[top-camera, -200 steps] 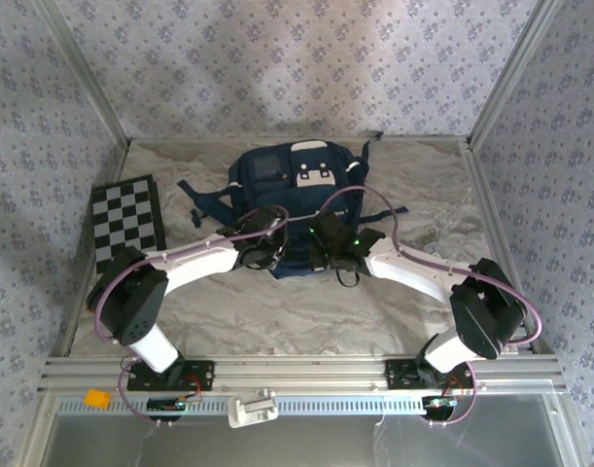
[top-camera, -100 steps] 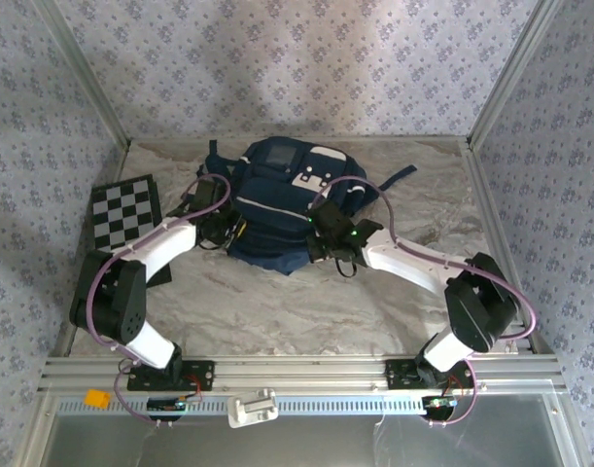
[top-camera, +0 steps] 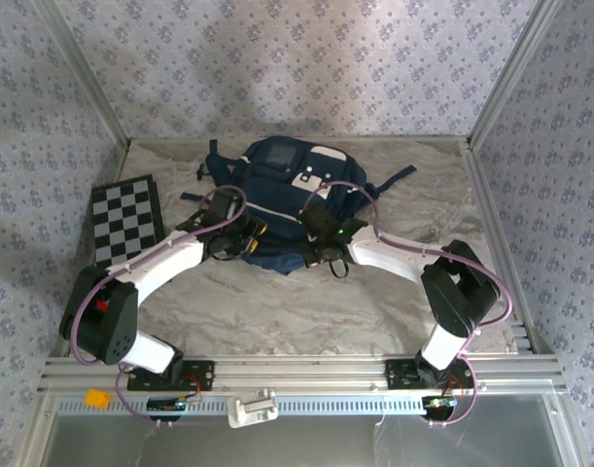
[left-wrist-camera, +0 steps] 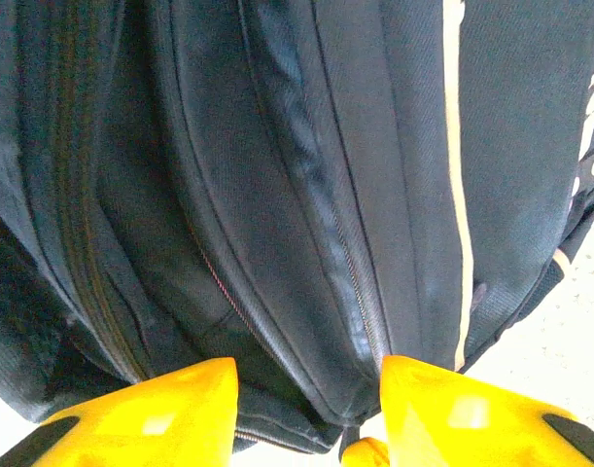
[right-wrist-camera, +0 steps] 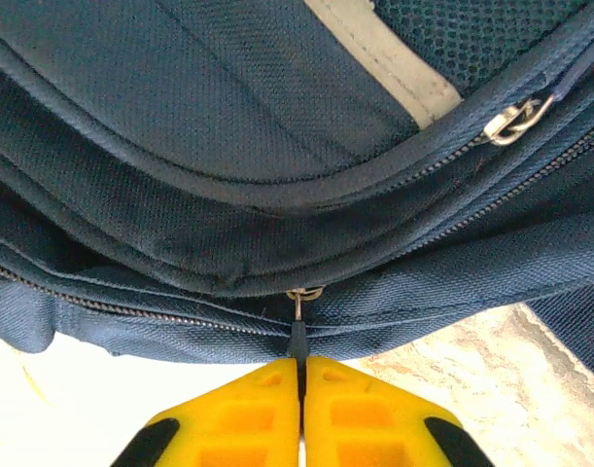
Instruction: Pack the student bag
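The student bag [top-camera: 282, 180], a navy backpack with a white patch on top, lies at the back middle of the table. My right gripper [top-camera: 317, 236] is at the bag's near edge. In the right wrist view its yellow fingers [right-wrist-camera: 248, 409] are shut on a dark zipper pull [right-wrist-camera: 298, 336] hanging from the bag's lower zipper [right-wrist-camera: 131, 309]. My left gripper [top-camera: 240, 239] is at the bag's near-left corner. It [left-wrist-camera: 306, 389] stands open, with the bag's bottom edge [left-wrist-camera: 287, 409] bulging between the two fingers. A light stripe [left-wrist-camera: 455, 175] runs down the front pocket.
A black-and-white checkerboard [top-camera: 126, 219] lies at the left of the table. Dark straps [top-camera: 399, 177] trail from the bag to the right and to the back left. Metal posts and patterned walls close in the sides. A white part [top-camera: 253, 407] sits on the front rail.
The bag has turned clockwise since a second ago. My left arm swung out to the bag's left side, then came back to its near edge. The right gripper stayed at the zipper.
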You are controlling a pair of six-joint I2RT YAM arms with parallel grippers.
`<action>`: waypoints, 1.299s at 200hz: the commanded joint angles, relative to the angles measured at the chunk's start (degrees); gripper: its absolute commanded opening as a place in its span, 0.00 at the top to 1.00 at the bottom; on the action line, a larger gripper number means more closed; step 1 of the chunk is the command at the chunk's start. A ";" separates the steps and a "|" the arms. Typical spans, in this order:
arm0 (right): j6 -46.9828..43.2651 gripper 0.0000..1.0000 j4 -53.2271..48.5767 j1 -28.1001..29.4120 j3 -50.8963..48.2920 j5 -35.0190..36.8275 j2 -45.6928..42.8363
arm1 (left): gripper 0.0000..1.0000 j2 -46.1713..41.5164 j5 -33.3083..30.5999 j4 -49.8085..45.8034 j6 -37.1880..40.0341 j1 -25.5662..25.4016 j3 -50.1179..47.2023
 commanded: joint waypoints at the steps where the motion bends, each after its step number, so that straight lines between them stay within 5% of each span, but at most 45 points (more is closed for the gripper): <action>1: -0.24 0.89 -1.37 -0.44 2.03 -0.97 2.03 | 0.57 1.62 -3.25 1.32 -5.30 -1.79 0.38; 61: 0.58 0.79 0.11 -1.38 2.40 -0.97 4.88 | 0.58 3.83 -5.36 0.84 -6.49 -2.32 -0.92; 100: 0.84 1.00 -0.95 -1.50 3.27 0.90 6.03 | 0.58 4.16 -6.23 -0.33 -5.64 -2.39 -1.56; 147: 3.06 1.00 -7.84 -1.80 2.45 8.03 1.23 | 0.57 5.35 -7.04 -0.48 -4.02 -0.41 -3.59; 224: 0.67 1.00 -7.43 -8.56 -0.06 12.53 -0.74 | 0.46 9.73 -3.73 -2.10 10.15 13.58 -1.05; 260: -0.12 1.00 -6.25 -4.11 2.96 7.75 -0.44 | 0.47 14.16 2.44 -2.37 19.70 19.87 5.71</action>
